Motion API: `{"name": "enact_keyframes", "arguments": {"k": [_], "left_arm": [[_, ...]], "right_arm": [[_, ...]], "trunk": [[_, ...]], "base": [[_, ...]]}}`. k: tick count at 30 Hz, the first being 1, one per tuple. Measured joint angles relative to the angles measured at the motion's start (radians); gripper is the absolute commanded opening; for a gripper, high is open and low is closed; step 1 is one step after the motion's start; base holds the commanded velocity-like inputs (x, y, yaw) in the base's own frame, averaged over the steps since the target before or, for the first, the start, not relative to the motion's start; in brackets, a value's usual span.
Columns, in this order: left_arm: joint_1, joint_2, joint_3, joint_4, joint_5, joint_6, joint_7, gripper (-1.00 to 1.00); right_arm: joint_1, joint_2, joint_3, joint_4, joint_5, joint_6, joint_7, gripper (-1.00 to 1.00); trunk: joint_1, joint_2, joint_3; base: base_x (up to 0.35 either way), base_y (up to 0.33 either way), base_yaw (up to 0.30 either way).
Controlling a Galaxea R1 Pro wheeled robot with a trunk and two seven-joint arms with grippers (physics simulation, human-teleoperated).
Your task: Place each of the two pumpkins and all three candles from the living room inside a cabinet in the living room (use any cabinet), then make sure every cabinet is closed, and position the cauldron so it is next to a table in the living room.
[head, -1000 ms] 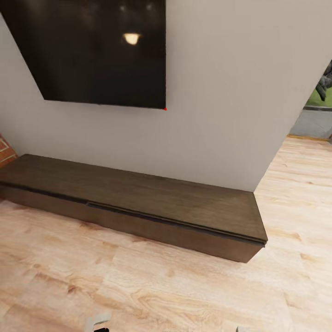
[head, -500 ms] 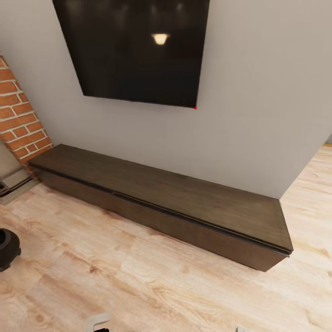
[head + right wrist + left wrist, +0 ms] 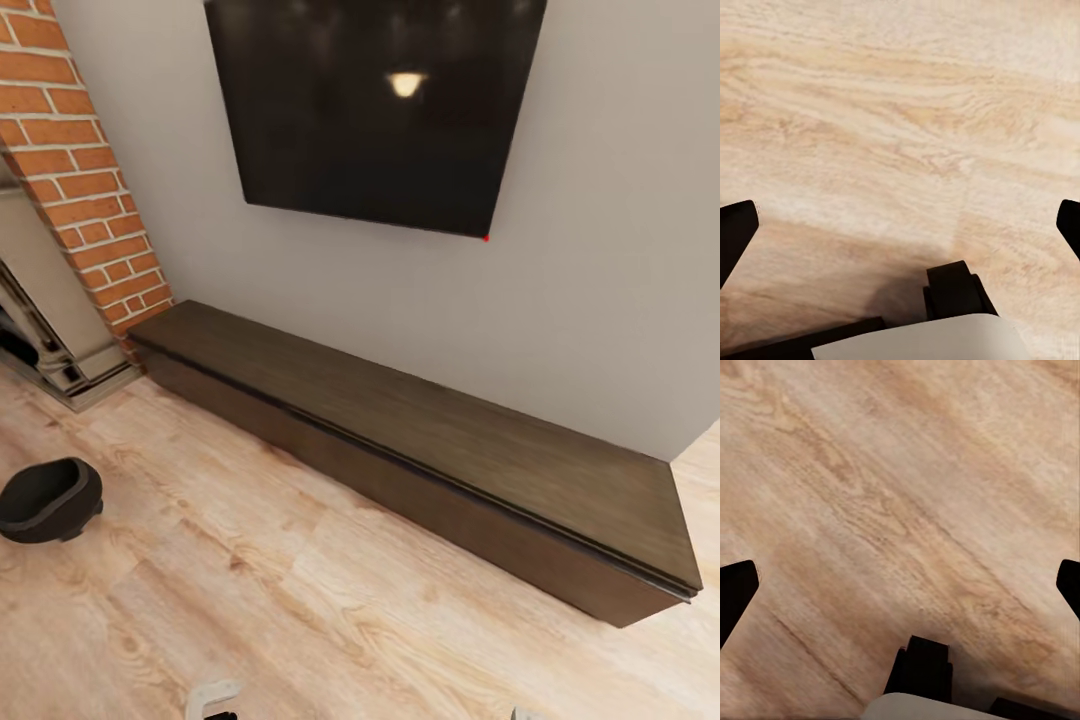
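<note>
Cabinet first: the long low dark-brown wood cabinet is running from the middle left of the head view down to the lower right, sitting against the grey wall. Its flat fronts are all looking shut, and its top is bare. No writing is showing anywhere. A round black cauldron is sitting on the pale wood plank floor at the left edge, well apart from the cabinet. A big black screen is hanging on the wall above. Red bricks are standing at the upper left. The left gripper is hanging spread wide over the floor, holding nothing. The right gripper is doing the same.
</note>
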Motion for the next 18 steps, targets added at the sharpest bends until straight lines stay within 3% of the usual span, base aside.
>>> {"name": "enact_keyframes", "arguments": {"k": [18], "left_arm": [[0.000, -0.004, 0.000, 0.000, 0.000, 0.000, 0.000, 1.00]], "right_arm": [[0.000, 0.000, 0.000, 0.000, 0.035, 0.000, 0.000, 1.00]], "trunk": [[0.000, 0.000, 0.000]], "base": [[0.000, 0.000, 0.287]]}}
